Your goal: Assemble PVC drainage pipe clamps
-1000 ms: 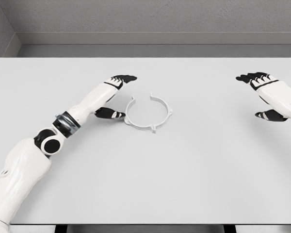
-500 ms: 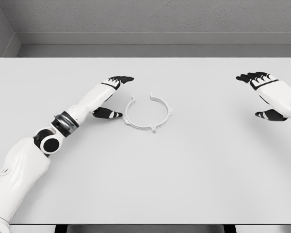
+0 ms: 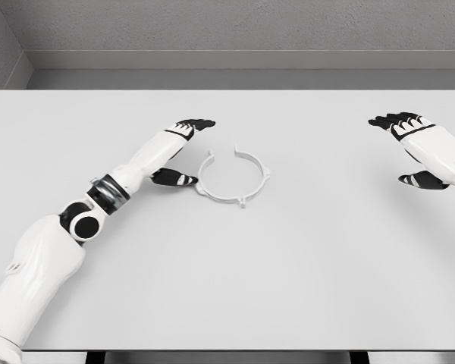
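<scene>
Since the earlier frame, the left hand (image 3: 180, 152) has edged back toward the thin white split-ring PVC pipe clamp (image 3: 233, 176), its thumb now at the ring's left rim while the fingers stay spread and grip nothing, apparently lining up for a grasp. That clamp lies flat near the middle of the pale grey table (image 3: 303, 273), its gap facing away from the robot. Well apart at the right edge, the right hand (image 3: 409, 148) hovers spread and empty, seemingly waiting.

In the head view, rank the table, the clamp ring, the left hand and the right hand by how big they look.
1. Table.
2. Clamp ring.
3. Left hand and right hand look alike; no ranking between them.
</scene>
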Controlling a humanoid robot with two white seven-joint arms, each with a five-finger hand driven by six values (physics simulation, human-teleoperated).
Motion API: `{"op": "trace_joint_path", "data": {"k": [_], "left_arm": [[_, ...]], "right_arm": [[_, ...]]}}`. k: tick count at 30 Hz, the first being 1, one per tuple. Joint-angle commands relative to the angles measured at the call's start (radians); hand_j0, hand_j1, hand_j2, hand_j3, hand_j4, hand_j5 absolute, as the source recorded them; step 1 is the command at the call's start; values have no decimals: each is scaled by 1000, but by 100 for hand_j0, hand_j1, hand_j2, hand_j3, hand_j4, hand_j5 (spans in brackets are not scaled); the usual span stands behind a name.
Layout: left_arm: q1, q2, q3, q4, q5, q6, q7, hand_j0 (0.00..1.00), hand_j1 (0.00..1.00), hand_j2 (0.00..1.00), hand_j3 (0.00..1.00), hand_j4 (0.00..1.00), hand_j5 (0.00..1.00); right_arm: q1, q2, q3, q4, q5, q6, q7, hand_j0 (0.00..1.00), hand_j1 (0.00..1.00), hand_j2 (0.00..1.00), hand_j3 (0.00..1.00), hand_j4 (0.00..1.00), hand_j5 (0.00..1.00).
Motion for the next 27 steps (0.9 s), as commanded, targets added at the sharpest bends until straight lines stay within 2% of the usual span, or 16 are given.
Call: {"op": "trace_joint_path", "data": {"k": [1,16,19,21,22,23,27], "left_arm": [[0,-9,2,-1,7,0,0,100,100,100,100,100,100],[6,-49,11,-4,13,0,0,100,100,100,100,100,100],[0,-37,72,1,19,0,0,100,100,100,100,100,100],[-5,-31,74,-1,24,0,0,100,100,100,100,100,100],[-12,6,74,-3,24,0,0,100,100,100,100,100,100],[-5,43,69,-12,25,0,0,100,100,100,100,100,100],[40,70,42,-104,19,0,0,100,100,100,100,100,100]], "right_arm": [[0,-1,-1,0,-7,3,0,100,100,100,100,100,100],[0,-1,0,0,-7,3,0,100,100,100,100,100,100],[0,-1,0,0,-7,3,0,100,100,100,100,100,100],[0,-1,0,0,-7,3,0,100,100,100,100,100,100],[0,-1,0,0,-7,3,0,100,100,100,100,100,100],[0,-1,0,0,-7,3,0,100,100,100,100,100,100],[0,-1,0,0,-7,3,0,100,100,100,100,100,100]]}}
